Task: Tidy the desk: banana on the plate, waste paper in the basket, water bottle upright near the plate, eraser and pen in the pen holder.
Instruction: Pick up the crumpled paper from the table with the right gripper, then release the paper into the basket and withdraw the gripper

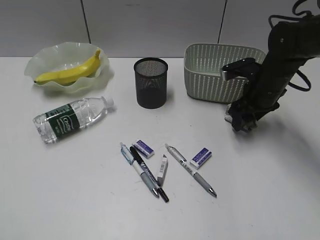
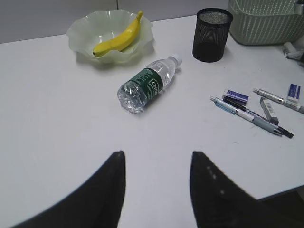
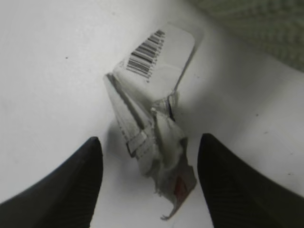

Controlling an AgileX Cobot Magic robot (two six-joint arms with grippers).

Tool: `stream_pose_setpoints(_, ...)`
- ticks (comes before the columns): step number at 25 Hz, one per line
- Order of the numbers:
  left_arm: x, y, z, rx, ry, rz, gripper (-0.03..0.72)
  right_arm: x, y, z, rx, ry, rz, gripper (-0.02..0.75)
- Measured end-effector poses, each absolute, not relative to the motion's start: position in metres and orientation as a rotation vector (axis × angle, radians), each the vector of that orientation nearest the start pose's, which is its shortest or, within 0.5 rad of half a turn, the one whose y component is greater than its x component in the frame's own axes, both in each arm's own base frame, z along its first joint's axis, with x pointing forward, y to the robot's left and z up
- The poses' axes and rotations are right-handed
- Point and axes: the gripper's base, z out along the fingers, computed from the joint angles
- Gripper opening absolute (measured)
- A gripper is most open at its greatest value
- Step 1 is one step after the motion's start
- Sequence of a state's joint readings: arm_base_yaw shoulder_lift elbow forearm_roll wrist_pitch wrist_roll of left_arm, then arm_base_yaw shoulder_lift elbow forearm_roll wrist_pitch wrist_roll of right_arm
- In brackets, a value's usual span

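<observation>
The banana (image 1: 70, 72) lies in the pale green plate (image 1: 35, 62) at the back left. The water bottle (image 1: 72, 119) lies on its side in front of the plate. The black mesh pen holder (image 1: 151, 82) stands mid-back, and the green basket (image 1: 220, 72) stands to its right. Three pens (image 1: 190, 170) and three erasers (image 1: 144, 148) lie at front centre. My right gripper (image 1: 242, 122) is down at the desk in front of the basket. It is open, with its jaws (image 3: 149, 138) on either side of the waste paper (image 3: 152, 128). My left gripper (image 2: 157, 153) is open and empty above bare desk.
The white desk (image 1: 280, 190) ends at a grey panelled wall behind. The right arm's body (image 1: 280, 60) hangs over the basket's right end. In the left wrist view the bottle (image 2: 147, 85) lies ahead, with the plate (image 2: 78, 35) beyond it.
</observation>
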State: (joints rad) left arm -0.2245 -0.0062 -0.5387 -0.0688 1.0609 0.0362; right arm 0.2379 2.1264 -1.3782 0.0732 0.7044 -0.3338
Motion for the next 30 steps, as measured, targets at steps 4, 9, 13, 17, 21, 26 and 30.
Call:
stream_pose_setpoints(4,-0.012,-0.003,0.288,0.265,1.986,-0.202,0.335,0.398,0.101,0.108,-0.762,2.868,0.068,0.348)
stream_pose_setpoints(9,-0.010,-0.003,0.288,0.266,1.994,-0.202,0.335,0.397,0.103,0.120,-0.762,2.923,0.103,0.062)
stream_pose_setpoints(13,-0.010,-0.003,0.288,0.266,1.996,-0.202,0.335,0.392,0.106,0.151,-0.746,2.886,0.169,0.059)
stream_pose_setpoints(17,-0.010,-0.003,0.288,0.266,1.996,-0.202,0.335,0.383,0.116,0.205,-0.826,2.712,0.282,0.058)
stream_pose_setpoints(21,-0.010,-0.003,0.288,0.266,1.996,-0.202,0.335,0.383,0.121,0.249,-0.791,2.481,0.280,0.057)
stream_pose_setpoints(26,-0.010,-0.003,0.288,0.266,1.996,-0.202,0.335,0.405,0.117,0.264,-0.655,2.238,0.170,0.056)
stream_pose_setpoints(30,-0.010,-0.003,0.288,0.266,1.997,-0.202,0.335,0.428,0.117,0.243,-0.589,2.161,0.111,0.055)
